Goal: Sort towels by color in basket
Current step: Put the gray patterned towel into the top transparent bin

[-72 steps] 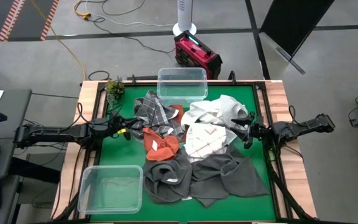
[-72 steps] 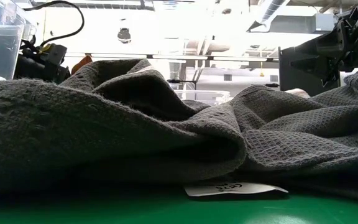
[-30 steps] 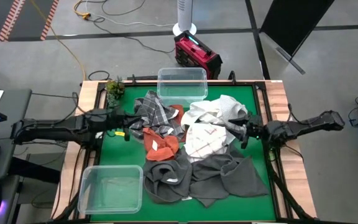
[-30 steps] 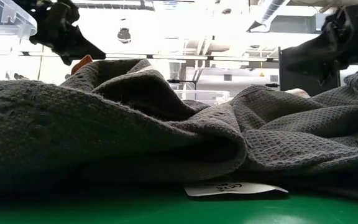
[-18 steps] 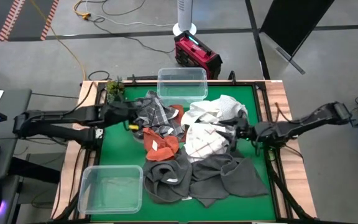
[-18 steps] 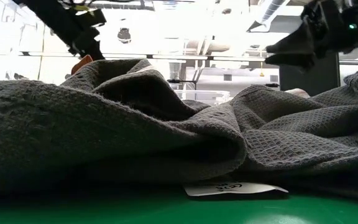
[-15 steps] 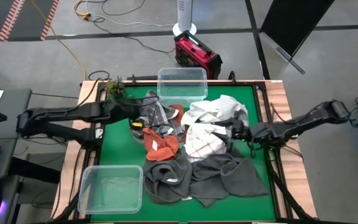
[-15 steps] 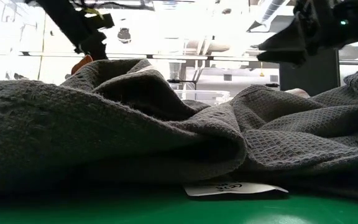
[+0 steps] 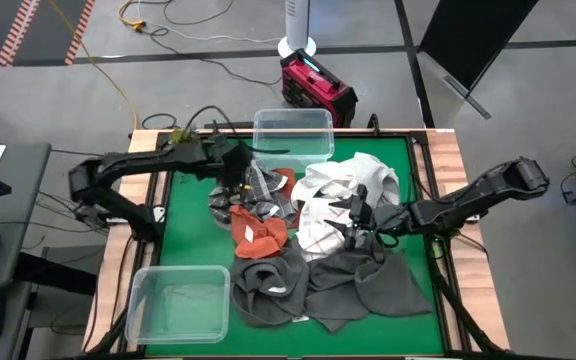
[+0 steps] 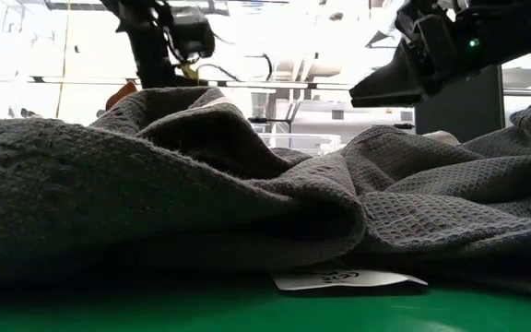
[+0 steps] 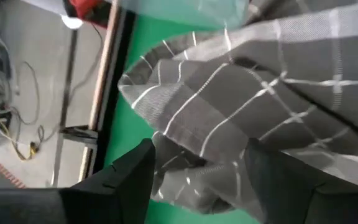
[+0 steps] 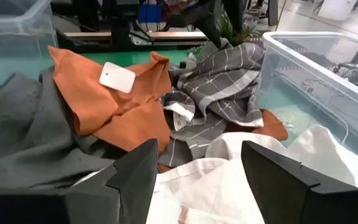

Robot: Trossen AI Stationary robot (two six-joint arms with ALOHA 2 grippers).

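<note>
A pile of towels lies mid-table: grey plaid [image 9: 255, 182], rust orange with a white tag [image 9: 258, 236], plain white [image 9: 348, 178], white with red grid lines [image 9: 323, 228] and dark grey [image 9: 328, 285]. My left gripper [image 9: 238, 183] hangs open and tipped downward over the plaid towel [image 11: 253, 81], its fingers [image 11: 132, 177] apart above a fold. My right gripper [image 9: 352, 216] is open and nearly level over the white towels [image 12: 204, 180]. It faces the orange towel [image 12: 114, 109] and the plaid towel [image 12: 219, 84]. In the low view, the dark grey towel [image 10: 247, 194] fills the foreground.
A clear bin [image 9: 293, 135] stands at the table's far edge, touching the pile. A second clear bin [image 9: 178, 302] sits at the near left corner. A small plant [image 9: 183, 140] stands at the far left corner. Bare green mat [image 9: 190, 240] shows left of the pile.
My left gripper has swung from the table's left side toward the far right, over the plaid towel, and has tipped downward. My right gripper has moved toward the table's left, out over the white towels. The towels have not moved.
</note>
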